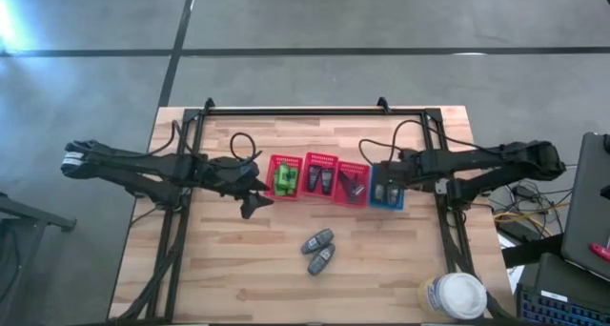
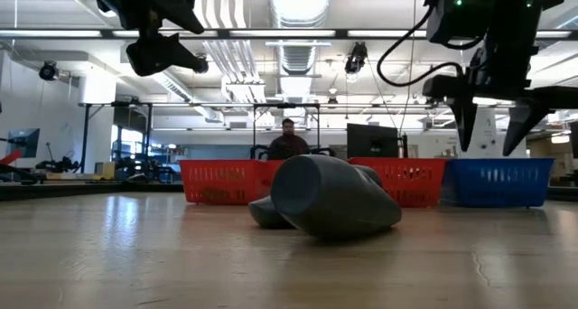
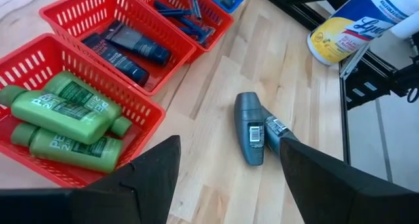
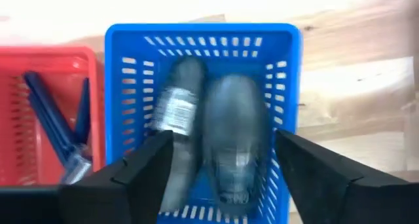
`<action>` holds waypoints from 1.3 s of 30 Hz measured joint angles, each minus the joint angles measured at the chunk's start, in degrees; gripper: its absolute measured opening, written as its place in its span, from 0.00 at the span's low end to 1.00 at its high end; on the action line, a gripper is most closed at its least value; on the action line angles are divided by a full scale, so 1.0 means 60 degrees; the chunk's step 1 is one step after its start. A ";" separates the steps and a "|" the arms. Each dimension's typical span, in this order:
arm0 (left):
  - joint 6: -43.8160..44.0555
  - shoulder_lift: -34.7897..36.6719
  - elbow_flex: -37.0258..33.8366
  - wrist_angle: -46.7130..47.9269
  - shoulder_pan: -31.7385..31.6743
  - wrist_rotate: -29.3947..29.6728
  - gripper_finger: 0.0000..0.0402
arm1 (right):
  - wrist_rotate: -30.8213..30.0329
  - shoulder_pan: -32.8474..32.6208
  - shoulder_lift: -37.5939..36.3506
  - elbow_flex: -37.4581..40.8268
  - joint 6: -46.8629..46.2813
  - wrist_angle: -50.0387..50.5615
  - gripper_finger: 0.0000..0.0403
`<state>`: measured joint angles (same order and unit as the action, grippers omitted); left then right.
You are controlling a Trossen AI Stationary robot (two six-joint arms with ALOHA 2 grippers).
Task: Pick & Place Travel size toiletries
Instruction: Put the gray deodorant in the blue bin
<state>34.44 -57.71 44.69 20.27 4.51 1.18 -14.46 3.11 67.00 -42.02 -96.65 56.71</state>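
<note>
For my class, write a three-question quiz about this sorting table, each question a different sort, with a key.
1. True or false: two grey tubes lie loose on the table.
2. What fills the red basket nearest the left gripper? A) razors B) green bottles C) nothing
3. Fill in: the right gripper hangs open over the ____ basket.

Key
1. True; they touch, in front of the basket row.
2. B.
3. Blue; two grey tubes are already inside it.
</note>
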 joint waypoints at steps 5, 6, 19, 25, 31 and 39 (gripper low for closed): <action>-0.0004 0.0000 0.0000 0.0008 0.0000 -0.0547 0.66 | -0.0124 -0.0020 0.0216 -0.0298 0.0609 0.0149 0.77; -0.0004 0.0000 0.0000 0.0016 0.0001 -0.0671 0.66 | -0.0220 -0.0018 0.0219 -0.0408 0.0899 0.0202 0.80; 0.0652 -0.1139 0.0649 0.1317 0.0951 -0.0686 0.66 | 0.0471 -0.0576 0.0223 -0.2149 0.5917 0.0143 0.88; -0.0018 -0.1341 0.1025 0.2131 0.1881 -0.0280 0.66 | 0.2023 -0.1771 0.0759 -0.2517 1.0189 -0.2372 0.81; 0.0690 -0.1297 0.0958 0.2166 0.1978 -0.0177 0.66 | 0.2415 -0.2427 0.2945 -0.3667 1.2899 -0.2730 0.77; 0.0913 -0.1300 0.0951 0.2167 0.1978 -0.0020 0.66 | 0.2406 -0.2555 0.5554 -0.5603 1.5454 -0.1407 0.79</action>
<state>39.91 -65.52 50.39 33.28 16.38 1.06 -0.02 -12.21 100.32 -75.64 -3.93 48.27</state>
